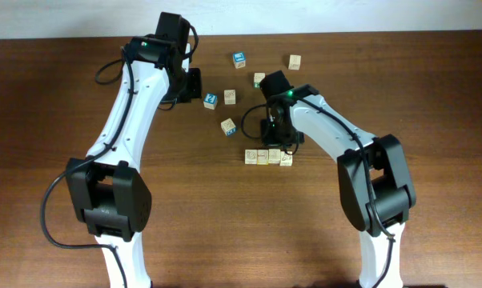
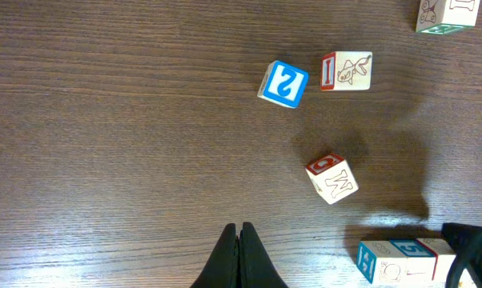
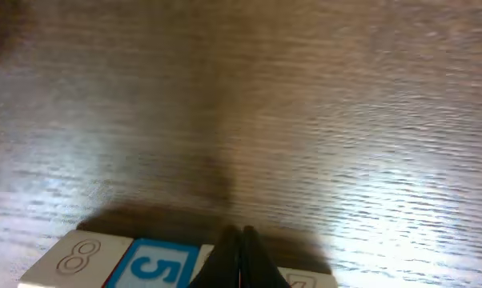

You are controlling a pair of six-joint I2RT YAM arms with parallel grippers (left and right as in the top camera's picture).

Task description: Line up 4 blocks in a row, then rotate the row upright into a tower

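Four pale wooden blocks (image 1: 268,157) lie side by side in a row right of the table's middle. In the right wrist view the row's back faces run along the bottom edge, an "8" (image 3: 73,260) next to a blue "5" (image 3: 154,266). My right gripper (image 3: 241,234) is shut just behind the row, its tips behind the block right of the "5", with nothing between them. The left wrist view catches the row's end (image 2: 401,260) at its bottom right. My left gripper (image 2: 239,230) is shut and empty over bare wood, further back and to the left (image 1: 194,83).
Loose cubes lie behind the row: a blue-topped "2" cube (image 2: 283,84), an "I" cube with a fish picture (image 2: 347,71), a tilted "W" cube (image 2: 332,178), another blue-topped cube (image 1: 238,58), a pale cube (image 1: 294,62) and one by my right arm (image 1: 259,78).
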